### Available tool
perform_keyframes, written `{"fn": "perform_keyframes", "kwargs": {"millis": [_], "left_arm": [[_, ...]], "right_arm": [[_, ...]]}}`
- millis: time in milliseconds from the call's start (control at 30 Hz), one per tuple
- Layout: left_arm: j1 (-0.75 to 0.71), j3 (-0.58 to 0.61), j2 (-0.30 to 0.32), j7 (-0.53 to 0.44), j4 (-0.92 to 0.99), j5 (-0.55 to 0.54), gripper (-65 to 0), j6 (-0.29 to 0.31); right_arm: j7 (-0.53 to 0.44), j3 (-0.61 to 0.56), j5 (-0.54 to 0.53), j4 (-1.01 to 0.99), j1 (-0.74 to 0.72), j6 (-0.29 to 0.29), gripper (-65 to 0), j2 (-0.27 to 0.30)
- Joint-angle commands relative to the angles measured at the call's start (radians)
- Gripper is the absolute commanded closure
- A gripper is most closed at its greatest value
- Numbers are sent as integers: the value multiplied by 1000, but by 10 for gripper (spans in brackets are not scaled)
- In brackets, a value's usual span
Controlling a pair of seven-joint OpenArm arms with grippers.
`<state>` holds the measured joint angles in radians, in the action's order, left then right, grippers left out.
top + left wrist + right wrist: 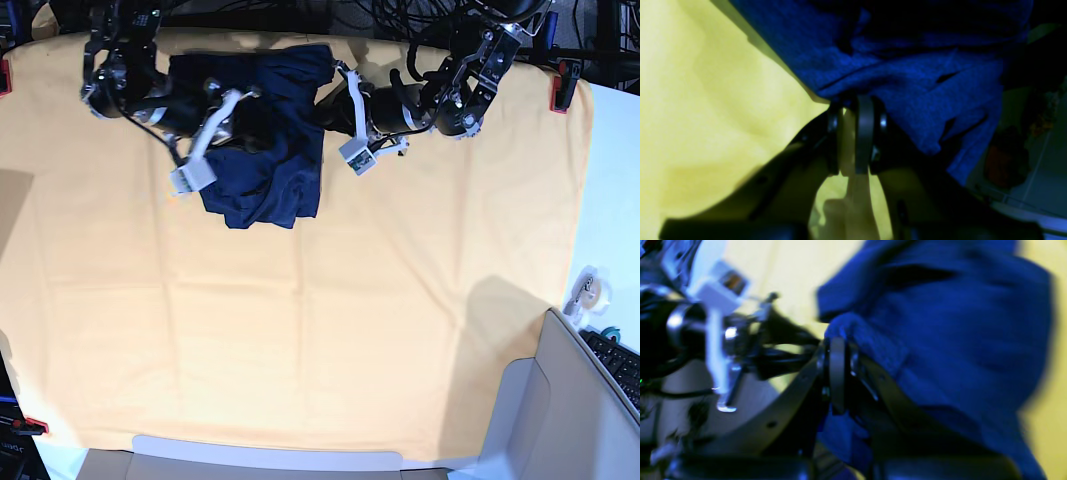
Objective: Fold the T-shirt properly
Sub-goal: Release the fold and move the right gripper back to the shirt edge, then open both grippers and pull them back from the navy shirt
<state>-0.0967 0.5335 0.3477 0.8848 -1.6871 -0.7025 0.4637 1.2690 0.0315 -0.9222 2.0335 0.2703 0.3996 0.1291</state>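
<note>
The dark navy T-shirt (272,175) lies bunched at the far middle of the yellow-orange cloth. In the base view my right gripper (255,118) reaches in from the left onto the shirt's upper part. My left gripper (323,105) meets the shirt's right edge from the right. The right wrist view shows the right gripper (836,341) shut, blue fabric (957,340) folded over its tips and hanging below. In the left wrist view the left gripper (856,100) is nearly closed on the hem of the shirt (907,66), which rises off the cloth.
The yellow-orange table cloth (300,330) covers the table, held by red clamps (560,92) at its corners. A grey box (560,400), a tape roll (590,290) and a keyboard (622,362) sit off the right edge. Cables hang behind the far edge.
</note>
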Motion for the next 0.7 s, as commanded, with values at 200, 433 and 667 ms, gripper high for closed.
{"fn": "perform_keyframes", "kwargs": {"millis": [200, 433, 667], "left_arm": [[8, -6, 7, -8, -11, -4, -57, 4], [4, -63, 6, -3, -11, -4, -57, 4], [2, -148, 6, 3, -18, -4, -57, 4]], "right_arm": [[-16, -186, -25, -40, -90, 6, 0, 56], [-16, -333, -25, -162, -170, 6, 0, 93], [-18, -463, -25, -205, -265, 6, -94, 119]]}}
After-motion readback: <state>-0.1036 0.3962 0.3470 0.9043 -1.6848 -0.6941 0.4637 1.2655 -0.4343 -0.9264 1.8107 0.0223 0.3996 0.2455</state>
